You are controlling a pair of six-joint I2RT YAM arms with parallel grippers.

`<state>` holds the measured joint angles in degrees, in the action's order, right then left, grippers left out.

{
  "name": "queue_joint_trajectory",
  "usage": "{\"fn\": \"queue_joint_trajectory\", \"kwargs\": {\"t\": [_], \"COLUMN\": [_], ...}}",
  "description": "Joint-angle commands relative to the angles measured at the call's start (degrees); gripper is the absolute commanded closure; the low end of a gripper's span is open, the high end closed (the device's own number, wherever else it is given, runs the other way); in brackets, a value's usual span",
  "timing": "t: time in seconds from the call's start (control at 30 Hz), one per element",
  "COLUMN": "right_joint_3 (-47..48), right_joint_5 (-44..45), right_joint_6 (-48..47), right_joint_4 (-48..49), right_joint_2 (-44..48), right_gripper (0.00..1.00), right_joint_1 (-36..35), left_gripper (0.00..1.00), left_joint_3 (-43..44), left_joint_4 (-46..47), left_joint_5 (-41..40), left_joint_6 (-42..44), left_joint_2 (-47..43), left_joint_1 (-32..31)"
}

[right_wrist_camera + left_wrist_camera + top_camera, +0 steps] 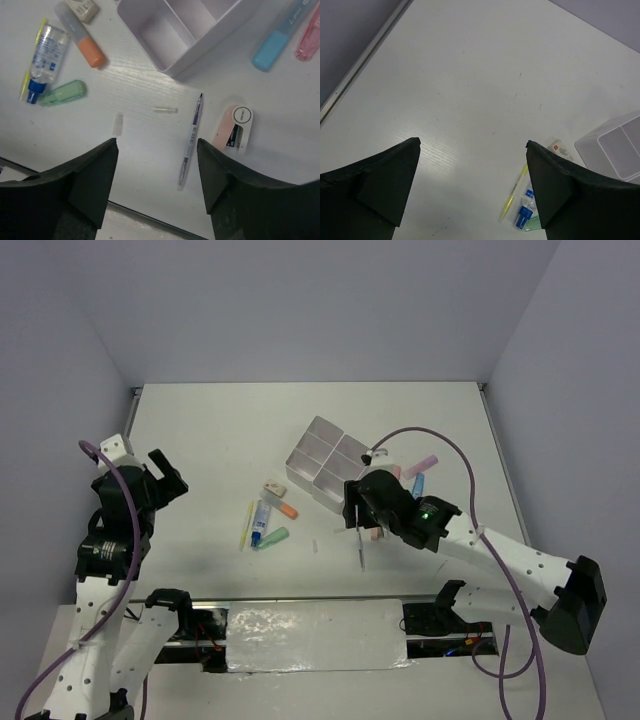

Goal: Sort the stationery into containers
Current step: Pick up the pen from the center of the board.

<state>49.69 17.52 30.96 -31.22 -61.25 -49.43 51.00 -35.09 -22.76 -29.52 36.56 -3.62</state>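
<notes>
The white surface (220,440) carries everything. The divided white box (200,50) stands just ahead of the right tool (157,150), with its near corner turned toward the fingers. That tool hangs with its fingers spread wide and grips nothing. The left tool (472,145) is likewise spread and grips nothing. It hangs over plain surface, with the box well ahead and to its right.

All the stationery in view lies on the surface outside the box. A cluster sits to the left of the right tool. In it, a blue-capped tube (44,55) has a yellow pen (32,75) along its far side. A green highlighter (62,93) lies just beside the tube's cap, and an orange highlighter (82,42) lies on the box side.

Ahead and to the right, past the box, a blue highlighter (277,37) and a pink highlighter (309,37) lie side by side.

Under the right tool, nearer its right finger, lies a thin pen (192,132) with its tip close to the box corner. A pink stapler (234,129) crowds it just to the right. An eraser (84,7) lies far ahead on the left, just beside the orange highlighter's grey end. Two small clear bits (165,110) lie between the fingers, left of the pen.
</notes>
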Motion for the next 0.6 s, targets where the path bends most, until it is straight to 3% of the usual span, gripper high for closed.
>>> {"fn": "queue_joint_trajectory", "kwargs": {"t": [0.0,0.13,0.57], "right_joint_3": [-2.5,-6.6,-12.1], "right_joint_5": [6.4,6.9,2.5], "right_joint_6": [3.9,4.9,6.4], "right_joint_4": [1.3,2.2,9.7], "right_joint_2": [-1.6,-4.6,-14.3], "right_gripper": [0.31,0.47,0.52], "right_joint_1": [-1.5,-1.7,-1.7], "left_gripper": [0.01,0.01,0.01], "left_joint_3": [0.1,0.1,0.2], "left_joint_4": [2.7,2.8,2.9], "left_joint_5": [2.8,3.7,4.1], "left_joint_6": [2.0,2.3,2.4], "left_joint_2": [0.5,1.6,3.0], "left_joint_1": [0.0,0.0,0.0]}}
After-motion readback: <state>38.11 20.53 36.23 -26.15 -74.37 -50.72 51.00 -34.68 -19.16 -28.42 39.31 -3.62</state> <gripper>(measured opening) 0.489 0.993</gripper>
